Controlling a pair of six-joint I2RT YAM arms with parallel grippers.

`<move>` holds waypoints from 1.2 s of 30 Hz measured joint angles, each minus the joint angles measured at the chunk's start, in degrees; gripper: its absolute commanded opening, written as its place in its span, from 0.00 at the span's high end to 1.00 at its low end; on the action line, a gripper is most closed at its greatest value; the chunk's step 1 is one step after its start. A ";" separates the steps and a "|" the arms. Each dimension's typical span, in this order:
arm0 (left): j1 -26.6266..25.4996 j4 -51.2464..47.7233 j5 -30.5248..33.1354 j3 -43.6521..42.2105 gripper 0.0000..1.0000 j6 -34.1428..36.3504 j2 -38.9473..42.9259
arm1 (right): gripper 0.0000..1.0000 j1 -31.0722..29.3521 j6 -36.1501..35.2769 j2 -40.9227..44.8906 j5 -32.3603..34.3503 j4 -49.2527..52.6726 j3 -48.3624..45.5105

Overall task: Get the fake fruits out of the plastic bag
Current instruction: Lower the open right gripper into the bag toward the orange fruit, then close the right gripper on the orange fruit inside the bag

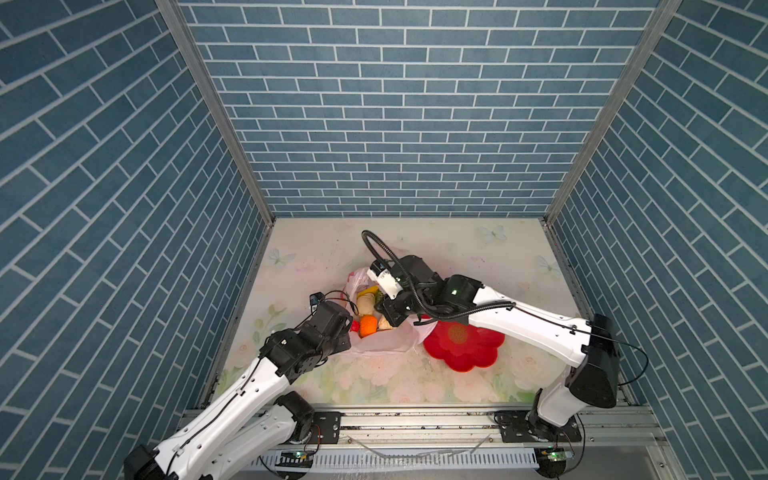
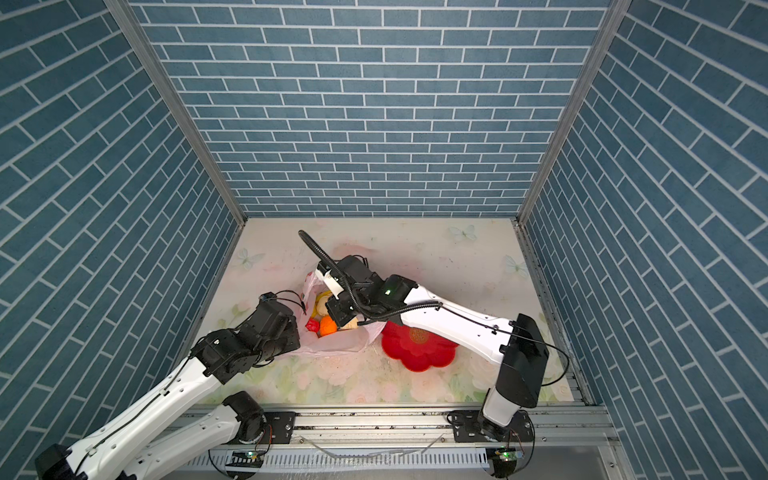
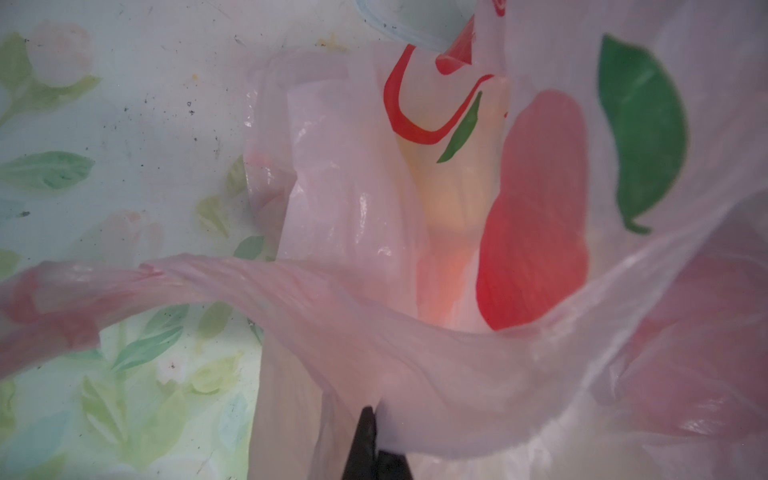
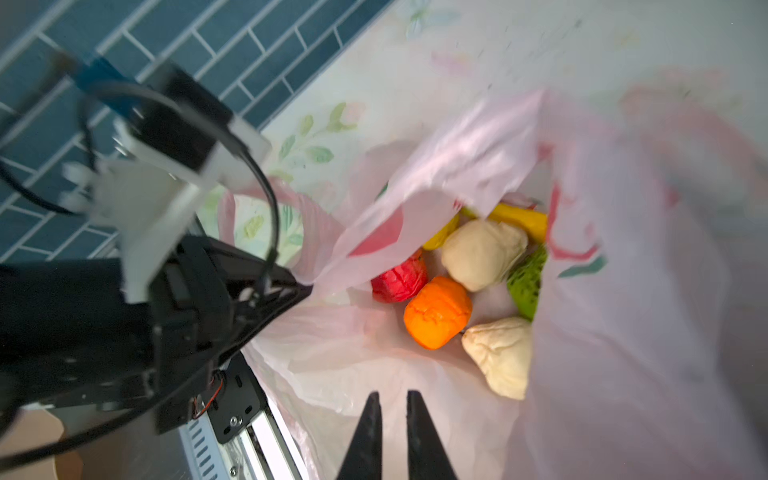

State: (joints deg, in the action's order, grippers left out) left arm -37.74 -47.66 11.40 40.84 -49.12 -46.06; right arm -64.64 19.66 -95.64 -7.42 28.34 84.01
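Note:
The pale-pink plastic bag (image 1: 386,345) (image 2: 336,343) lies open on the flowered table, left of the middle. Inside are fake fruits: an orange one (image 4: 438,311) (image 1: 368,325), a wrinkled red one (image 4: 399,276), two cream lumpy ones (image 4: 482,253) (image 4: 500,355), a green one (image 4: 528,282) and a yellow banana (image 4: 519,218). My left gripper (image 3: 372,415) is shut on the bag's film (image 3: 415,374) at its left rim and holds the mouth up. My right gripper (image 4: 392,397) hovers over the bag's near inner wall (image 4: 623,332). Its jaws stand a narrow gap apart with nothing between them.
A red flower-shaped dish (image 1: 463,347) (image 2: 417,349) sits just right of the bag, partly under my right forearm. My left arm's wrist (image 4: 166,291) crowds the bag's left side. Blue brick walls enclose the table on three sides; a metal rail (image 1: 415,419) runs along the front.

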 measured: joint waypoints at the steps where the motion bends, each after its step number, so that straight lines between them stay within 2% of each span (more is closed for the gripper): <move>1: -0.44 0.81 0.48 -0.61 1.00 -0.22 0.44 | 0.87 -0.48 0.17 -1.31 -0.68 -0.55 -1.03; 8: -1.40 1.42 2.47 -5.90 1.00 -2.47 5.31 | 0.87 -2.27 1.11 -8.26 -6.27 -5.60 -5.55; 13: -1.57 0.79 3.91 -6.29 1.00 -3.41 8.83 | 0.88 -2.58 1.09 -10.60 -11.13 -7.04 -7.74; 18: -1.57 -0.20 4.66 -6.49 1.00 -3.87 10.95 | 0.86 -2.58 1.09 -11.43 -11.50 -6.16 -9.70; 22: -1.57 -0.17 4.55 -7.41 1.00 -4.00 10.34 | 0.79 -2.58 1.73 -11.41 -7.34 -5.68 -10.03; 30: -1.57 -0.09 4.15 -7.80 1.00 -3.93 10.75 | 0.71 -2.58 7.45 -10.99 6.80 -5.81 -9.42; 36: -1.75 0.00 3.65 -8.11 1.00 -3.74 11.63 | 0.63 -2.08 11.69 -12.61 13.42 -5.75 -2.89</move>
State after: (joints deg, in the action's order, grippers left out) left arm -39.48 -47.66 15.05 32.73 -52.86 -34.44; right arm -66.72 31.35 -108.25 6.00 22.59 81.12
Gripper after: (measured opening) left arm 0.045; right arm 0.341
